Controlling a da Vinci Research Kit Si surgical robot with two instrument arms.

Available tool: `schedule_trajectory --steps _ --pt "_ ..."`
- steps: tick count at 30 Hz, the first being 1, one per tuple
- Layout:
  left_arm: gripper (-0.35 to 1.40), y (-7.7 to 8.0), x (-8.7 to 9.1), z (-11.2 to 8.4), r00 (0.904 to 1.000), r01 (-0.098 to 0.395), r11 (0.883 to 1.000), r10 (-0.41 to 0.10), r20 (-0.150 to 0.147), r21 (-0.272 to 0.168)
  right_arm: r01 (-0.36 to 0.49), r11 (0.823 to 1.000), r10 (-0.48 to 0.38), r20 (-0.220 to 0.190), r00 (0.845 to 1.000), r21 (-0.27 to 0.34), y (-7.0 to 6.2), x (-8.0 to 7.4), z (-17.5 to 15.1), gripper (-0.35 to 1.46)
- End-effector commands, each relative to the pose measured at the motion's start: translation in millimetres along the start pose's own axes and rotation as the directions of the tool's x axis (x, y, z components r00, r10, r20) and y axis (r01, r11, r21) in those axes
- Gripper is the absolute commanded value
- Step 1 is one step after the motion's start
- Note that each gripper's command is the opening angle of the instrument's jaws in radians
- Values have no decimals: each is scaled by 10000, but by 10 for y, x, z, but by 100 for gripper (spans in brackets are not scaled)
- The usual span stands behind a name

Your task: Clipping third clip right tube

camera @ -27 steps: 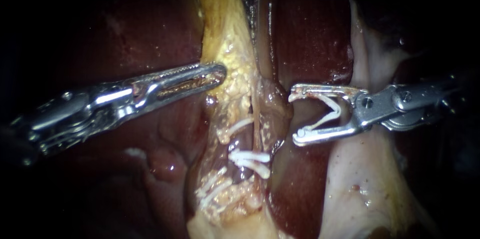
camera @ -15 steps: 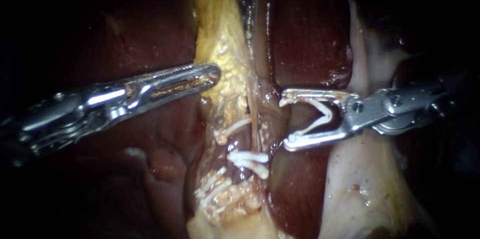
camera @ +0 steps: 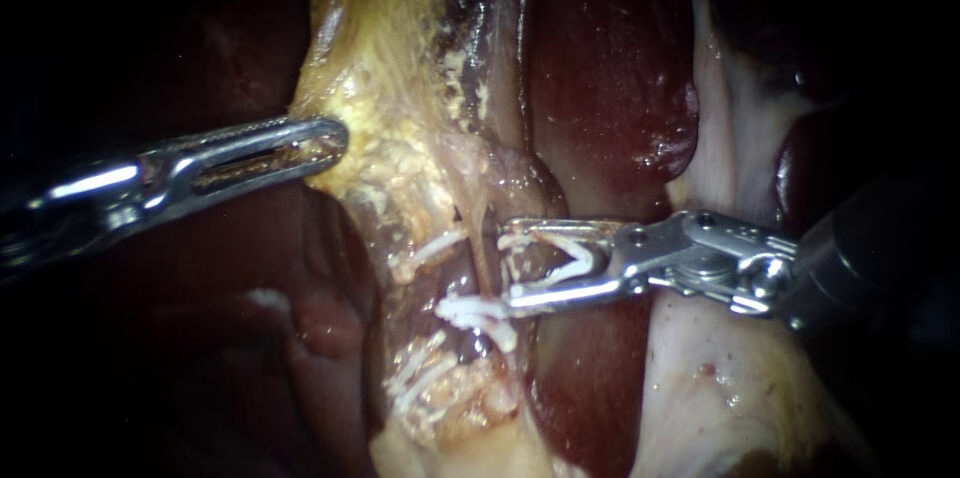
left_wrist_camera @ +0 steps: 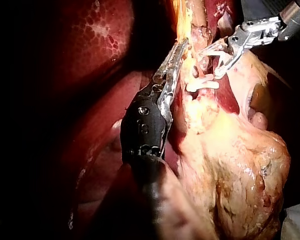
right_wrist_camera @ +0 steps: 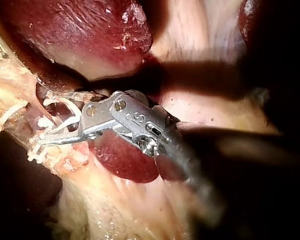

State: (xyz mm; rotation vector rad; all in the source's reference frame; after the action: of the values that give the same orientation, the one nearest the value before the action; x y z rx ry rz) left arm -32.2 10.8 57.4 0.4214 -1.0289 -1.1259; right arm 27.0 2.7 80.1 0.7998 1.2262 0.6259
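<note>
Liver lobes (camera: 600,68), dark red and glossy, frame a ragged yellow band of fatty tissue (camera: 400,148) running down the middle of the endoscope view. Left instrument (camera: 335,136), a slim steel shaft with slotted jaws, has those jaws closed onto the band's edge and draws it taut to the side. Right instrument (camera: 505,268) reaches in across the liver, its jaws standing wide apart with an unclosed white V-shaped plastic clip (camera: 585,258) seated between them and touching both. The jaw tips sit at the thin pale tube (camera: 479,228) that runs down the band's right edge. Whether the tube lies fully inside the clip cannot be told. Just beside the lower jaw, apparently touching it, lies a pair of closed white clips (camera: 470,310), with others farther left and lower. Three hazards look likely. Closing now could catch only part of the tube if the tips have not passed beyond it, leaving it half shut. The lower jaw could snag or dislodge the neighbouring clips. A harder pull from the left could tear the fatty band.
</note>
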Motion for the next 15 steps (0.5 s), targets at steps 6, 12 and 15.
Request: schedule_trajectory --steps 6,12,15 --pt "-35 0 0 -2 10000 -31 10000 31 2 -22 -242 9993 238 147 9996 269 3 -4 23 58" --pt "-35 1 0 -2 10000 -34 10000 34 -1 -17 -678 9909 706 -199 9973 1162 -4 1 25 56" --pt "-35 2 0 -3 10000 -35 10000 35 9 -40 -971 9807 1040 -323 9941 1697 -14 7 23 53"
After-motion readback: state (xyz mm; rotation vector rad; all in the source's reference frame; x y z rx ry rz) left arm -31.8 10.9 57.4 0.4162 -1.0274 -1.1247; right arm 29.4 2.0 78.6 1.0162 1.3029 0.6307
